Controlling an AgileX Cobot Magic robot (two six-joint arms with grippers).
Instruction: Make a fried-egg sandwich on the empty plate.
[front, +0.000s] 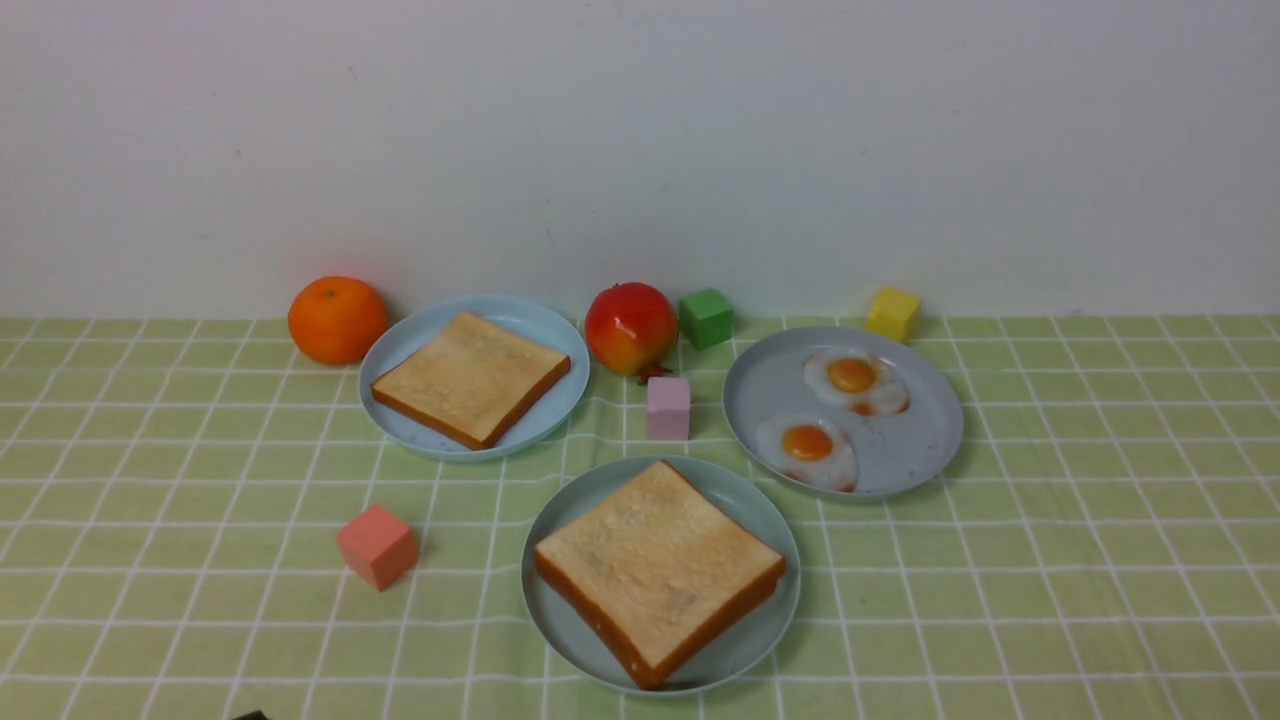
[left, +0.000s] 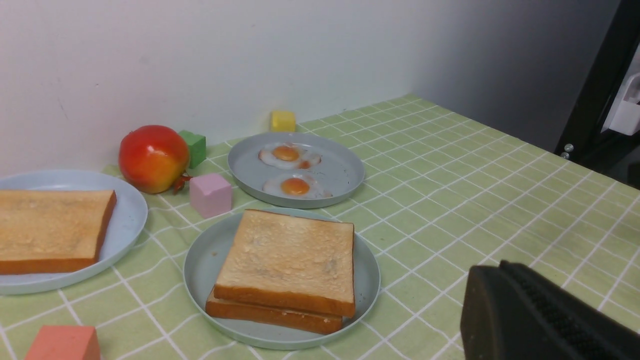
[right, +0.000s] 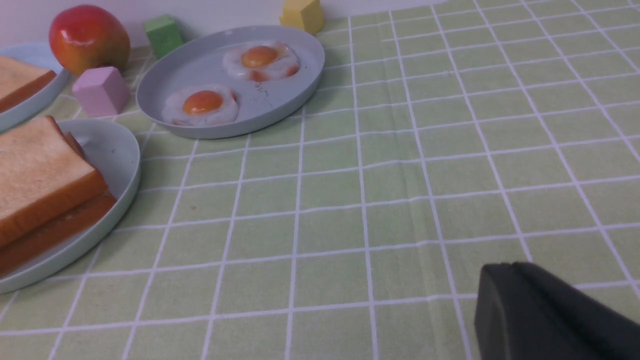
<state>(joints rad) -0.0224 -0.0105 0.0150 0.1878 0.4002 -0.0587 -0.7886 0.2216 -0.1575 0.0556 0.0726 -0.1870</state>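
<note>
The pale mint plate (front: 745, 500), the task's empty plate, sits front and centre and carries two toast slices (front: 655, 565) stacked as a pair (left: 290, 260). What lies between the slices is hidden. Two fried eggs (front: 855, 380) (front: 805, 447) lie on a greyish plate (front: 920, 430) behind and to the right. My left gripper (left: 500, 265) is shut and empty, well above the cloth to the right of the stack. My right gripper (right: 510, 266) is also shut and empty, over bare cloth well to the right of the mint plate (right: 115, 150). Neither arm reaches into the front view.
A sky-blue plate (front: 530, 320) at back left holds one toast slice (front: 470, 378). Around the plates stand an orange (front: 337, 320), a red-yellow fruit (front: 630, 327), and green (front: 706, 317), yellow (front: 893, 313), pink (front: 668, 408) and salmon (front: 377, 546) cubes. A white wall closes off the back.
</note>
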